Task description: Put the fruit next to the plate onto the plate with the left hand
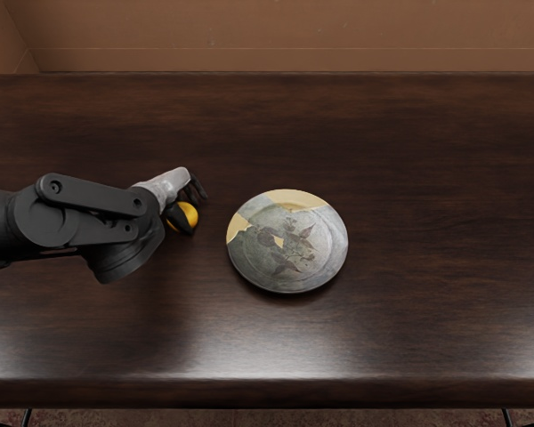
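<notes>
Head view: my left hand (172, 197) curls round the fruit (186, 216) beside the plate (331, 256); small, light, probably slippery, so cup its sides.

No readable text, label, brand, number or sign appears on anything here.

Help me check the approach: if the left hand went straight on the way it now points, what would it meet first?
The fruit: the left hand has its fingers curled about it. Beyond it probably comes the plate, at its left rim, though depth is unclear from this view.
</notes>
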Controlling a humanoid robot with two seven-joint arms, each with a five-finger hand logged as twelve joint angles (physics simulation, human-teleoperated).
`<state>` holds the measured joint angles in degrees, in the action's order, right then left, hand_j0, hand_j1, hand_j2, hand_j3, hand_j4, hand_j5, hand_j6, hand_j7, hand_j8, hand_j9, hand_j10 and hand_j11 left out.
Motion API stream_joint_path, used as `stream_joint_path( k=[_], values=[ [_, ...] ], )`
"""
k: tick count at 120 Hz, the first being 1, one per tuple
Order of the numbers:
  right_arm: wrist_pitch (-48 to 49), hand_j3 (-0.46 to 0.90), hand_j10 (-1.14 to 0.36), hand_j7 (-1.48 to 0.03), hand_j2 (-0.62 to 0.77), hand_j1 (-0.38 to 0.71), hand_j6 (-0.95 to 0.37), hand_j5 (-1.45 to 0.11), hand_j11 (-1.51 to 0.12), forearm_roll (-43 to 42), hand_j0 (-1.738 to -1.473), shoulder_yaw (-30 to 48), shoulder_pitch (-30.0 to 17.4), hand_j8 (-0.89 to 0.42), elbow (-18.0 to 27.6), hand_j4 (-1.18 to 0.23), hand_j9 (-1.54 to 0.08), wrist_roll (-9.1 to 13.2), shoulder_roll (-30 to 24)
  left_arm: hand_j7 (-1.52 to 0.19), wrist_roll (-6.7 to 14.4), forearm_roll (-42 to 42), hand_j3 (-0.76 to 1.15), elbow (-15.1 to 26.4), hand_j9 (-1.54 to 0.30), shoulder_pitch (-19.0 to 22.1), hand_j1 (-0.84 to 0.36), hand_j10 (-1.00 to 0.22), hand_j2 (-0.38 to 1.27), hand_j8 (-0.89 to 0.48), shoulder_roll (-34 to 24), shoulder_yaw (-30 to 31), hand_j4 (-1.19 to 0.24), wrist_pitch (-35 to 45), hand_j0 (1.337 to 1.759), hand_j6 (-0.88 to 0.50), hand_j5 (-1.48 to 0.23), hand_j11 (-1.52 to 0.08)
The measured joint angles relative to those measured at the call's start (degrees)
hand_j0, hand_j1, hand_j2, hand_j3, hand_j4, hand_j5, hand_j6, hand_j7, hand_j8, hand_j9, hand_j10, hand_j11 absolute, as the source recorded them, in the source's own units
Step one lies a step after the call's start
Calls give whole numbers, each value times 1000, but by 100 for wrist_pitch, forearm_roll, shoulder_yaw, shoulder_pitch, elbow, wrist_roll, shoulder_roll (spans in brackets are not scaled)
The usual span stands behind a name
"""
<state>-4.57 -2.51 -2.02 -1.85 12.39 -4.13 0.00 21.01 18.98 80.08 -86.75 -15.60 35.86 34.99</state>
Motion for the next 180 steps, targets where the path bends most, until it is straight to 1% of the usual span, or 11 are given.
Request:
stream_joint_path(
  k=[24,51,80,86,94,117,142,160,170,175,180],
  values=[
    [0,0,-19,-25,-4,-326,-19,-25,-25,-1,-1658,0,0,-19,0,-19,-25,0,0,-692,7,-13,0,-1,-696,0,-258,-530,139,-457,-4,-4,-532,2,1657,-532,-692,-696],
    [0,0,-19,-25,-4,-326,-19,-25,-25,-3,-1658,0,0,-19,0,-19,-25,0,0,-724,5,-45,0,-2,-735,0,-266,-558,138,-433,4,-5,-564,3,1656,-564,-724,-734],
    [0,0,-19,-25,-4,-326,-19,-25,-25,-1,-1658,0,0,-19,0,-19,-25,0,0,-741,4,-76,0,-2,-752,0,-263,-550,130,-426,4,-12,-580,4,1656,-574,-742,-756],
    [0,0,-19,-25,-4,-326,-19,-25,-25,-2,-1658,0,0,-19,0,-19,-25,0,0,-748,7,-102,0,-1,-758,-23,-266,-555,161,-429,4,-15,-583,3,1656,-578,-750,-760],
    [0,0,-19,-25,-4,-326,-19,-25,-25,-1,-1658,0,0,-19,0,-19,-25,0,0,-745,14,-111,0,0,-770,-27,-280,-541,138,-435,183,-12,-610,13,1655,-581,-741,-777],
    [0,0,-19,-25,-4,-326,-19,-25,-25,0,-1658,0,0,-19,0,-19,-25,0,0,-792,15,-232,0,20,-801,-104,-271,-552,232,-448,189,-15,-620,2,1655,-606,-794,-809],
    [0,0,-19,-25,-4,-326,-19,-25,-25,-1,-1658,0,0,-19,0,-19,-25,0,0,-812,21,-258,0,68,-814,-139,-268,-557,236,-458,163,-9,-621,-1,1655,-610,-818,-819],
    [0,0,-19,-25,-4,-326,-19,-25,-25,-1,-1658,0,0,-19,0,-19,-25,0,0,-821,28,-285,0,111,-820,-297,-272,-557,274,-453,123,16,-621,-1,1656,-611,-826,-820],
    [0,0,-19,-25,-4,-326,-19,-25,-25,-2,-1658,0,0,-19,0,-19,-25,0,0,-831,27,-298,0,149,-817,-391,-275,-557,232,-441,85,20,-617,-3,1656,-598,-834,-822],
    [0,0,-19,-25,-4,-326,-19,-25,-25,-3,-1658,0,0,-19,0,-19,-25,0,0,-832,29,-310,0,170,-818,-472,-271,-561,250,-449,75,22,-616,-3,1656,-600,-835,-822],
    [0,0,-19,-25,-4,-326,-20,-25,-25,-2,-1658,0,0,-19,0,-20,-25,0,0,-830,45,-312,0,186,-816,-522,-275,-554,229,-448,52,23,-618,-3,1656,-596,-832,-824]
  ],
)
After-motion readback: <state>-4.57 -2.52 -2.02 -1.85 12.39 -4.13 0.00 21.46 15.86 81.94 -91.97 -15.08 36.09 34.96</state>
